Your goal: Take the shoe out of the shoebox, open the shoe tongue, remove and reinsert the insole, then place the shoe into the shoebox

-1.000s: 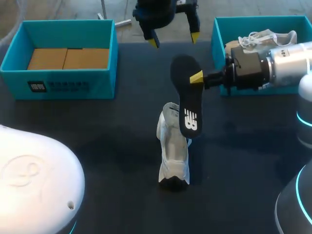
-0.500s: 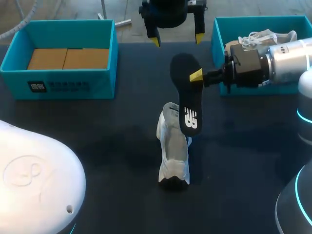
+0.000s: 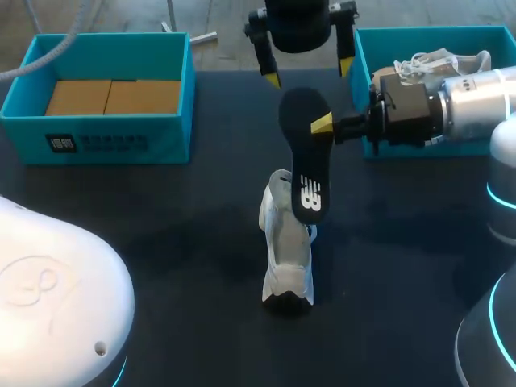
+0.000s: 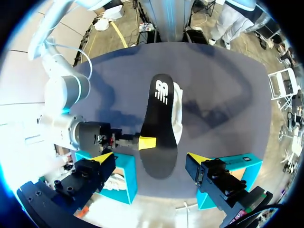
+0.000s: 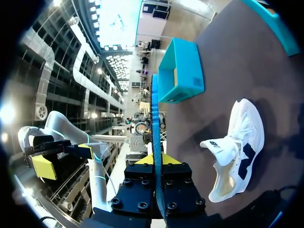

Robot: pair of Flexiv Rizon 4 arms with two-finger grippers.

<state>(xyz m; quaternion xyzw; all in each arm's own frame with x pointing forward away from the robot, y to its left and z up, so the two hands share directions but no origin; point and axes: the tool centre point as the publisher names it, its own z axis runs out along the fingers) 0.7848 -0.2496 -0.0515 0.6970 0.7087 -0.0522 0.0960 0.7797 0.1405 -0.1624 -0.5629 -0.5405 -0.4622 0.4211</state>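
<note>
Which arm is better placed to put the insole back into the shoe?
Right. The right gripper is shut on the insole, whose lower end hangs over the shoe in the head view. The left gripper is open and empty, beyond the insole.

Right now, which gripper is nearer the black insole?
Right. The right gripper is shut on the insole near one end; the left gripper is open, apart from it, past that same end.

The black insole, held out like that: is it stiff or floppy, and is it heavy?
Probably fairly stiff: the insole hangs flat though the right jaws pinch only one edge. Likely light: edge-on in the right wrist view it looks very thin. It might twist in that small grip.
</note>
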